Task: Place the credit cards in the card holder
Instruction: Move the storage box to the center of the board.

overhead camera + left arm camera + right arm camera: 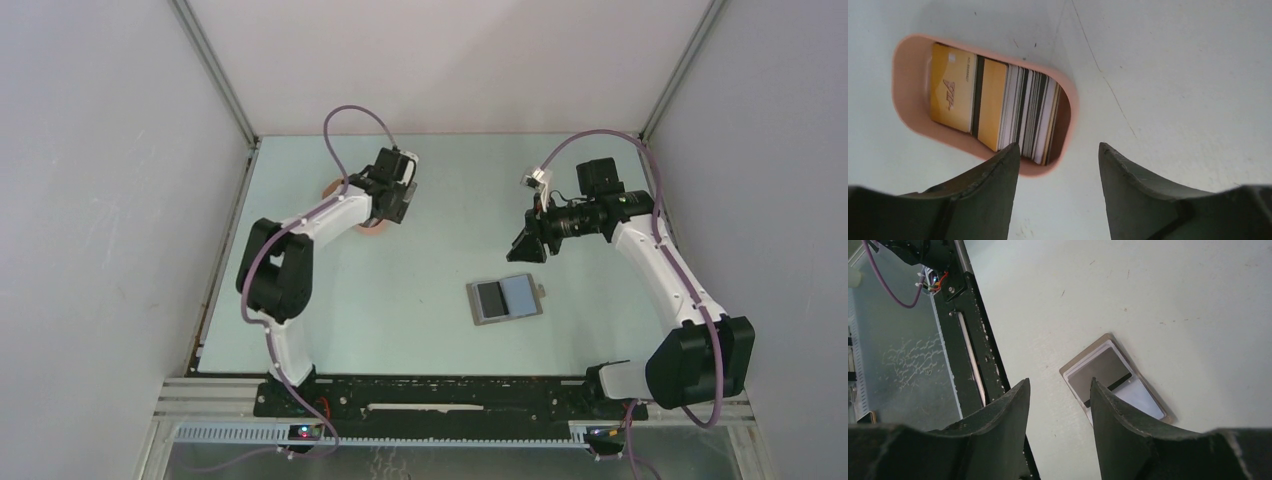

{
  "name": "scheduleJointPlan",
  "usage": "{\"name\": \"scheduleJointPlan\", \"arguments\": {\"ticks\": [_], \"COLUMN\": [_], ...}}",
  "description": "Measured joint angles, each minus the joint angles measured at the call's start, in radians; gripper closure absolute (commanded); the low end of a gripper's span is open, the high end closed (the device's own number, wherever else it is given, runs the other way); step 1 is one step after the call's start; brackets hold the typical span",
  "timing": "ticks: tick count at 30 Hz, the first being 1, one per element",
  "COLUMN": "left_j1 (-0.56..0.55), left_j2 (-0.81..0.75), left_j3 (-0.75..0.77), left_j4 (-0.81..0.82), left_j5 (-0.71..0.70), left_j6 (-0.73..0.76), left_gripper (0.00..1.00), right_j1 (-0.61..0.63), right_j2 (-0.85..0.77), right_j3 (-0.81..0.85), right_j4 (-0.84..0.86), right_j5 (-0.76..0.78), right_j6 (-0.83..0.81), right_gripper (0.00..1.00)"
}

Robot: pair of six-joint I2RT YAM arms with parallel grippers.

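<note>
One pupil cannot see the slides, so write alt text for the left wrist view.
A peach-orange oval tray on a pale table holds a packed row of credit cards, yellow-orange ones leftmost. The left tool's two dark fingers stand apart in the foreground, holding nothing.

Tray (1072, 107), upper left of frame: peach-orange. Credit cards (993, 102): two yellow-orange, one with a dark stripe; remainder show white and dark edges. Card holder (506, 299): grey border, dark grey half, blue-grey half. Desk (400, 280): pale green.
</note>
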State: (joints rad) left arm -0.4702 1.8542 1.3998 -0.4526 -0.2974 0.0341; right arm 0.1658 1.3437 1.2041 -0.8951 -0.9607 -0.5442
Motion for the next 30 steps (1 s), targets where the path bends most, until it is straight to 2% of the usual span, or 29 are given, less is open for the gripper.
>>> {"name": "scheduleJointPlan", "arguments": {"ticks": [7, 14, 23, 30], "left_j1": [0.020, 0.021, 0.022, 0.026], "left_j2": [0.138, 0.204, 0.225, 0.207], "left_j3": [0.138, 0.172, 0.175, 0.165], "left_j4": [-0.075, -0.126, -0.158, -0.156], "left_j5": [0.013, 0.021, 0.054, 0.118], "left_j6": [0.052, 0.072, 0.068, -0.003], "left_gripper": [0.49, 0.60, 0.82, 0.86], "right_j1": [0.000, -0.002, -0.003, -0.006], "right_j2": [0.007, 0.019, 0.020, 0.020], "right_j3": [-0.001, -0.001, -0.001, -0.001], "right_j4": [-0.006, -0.011, -0.013, -0.014], "right_j5": [-0.014, -0.014, -0.014, -0.014], "right_j6": [-0.008, -0.012, -0.012, -0.012], "right_gripper": [0.45, 0.45, 0.45, 0.45]}}
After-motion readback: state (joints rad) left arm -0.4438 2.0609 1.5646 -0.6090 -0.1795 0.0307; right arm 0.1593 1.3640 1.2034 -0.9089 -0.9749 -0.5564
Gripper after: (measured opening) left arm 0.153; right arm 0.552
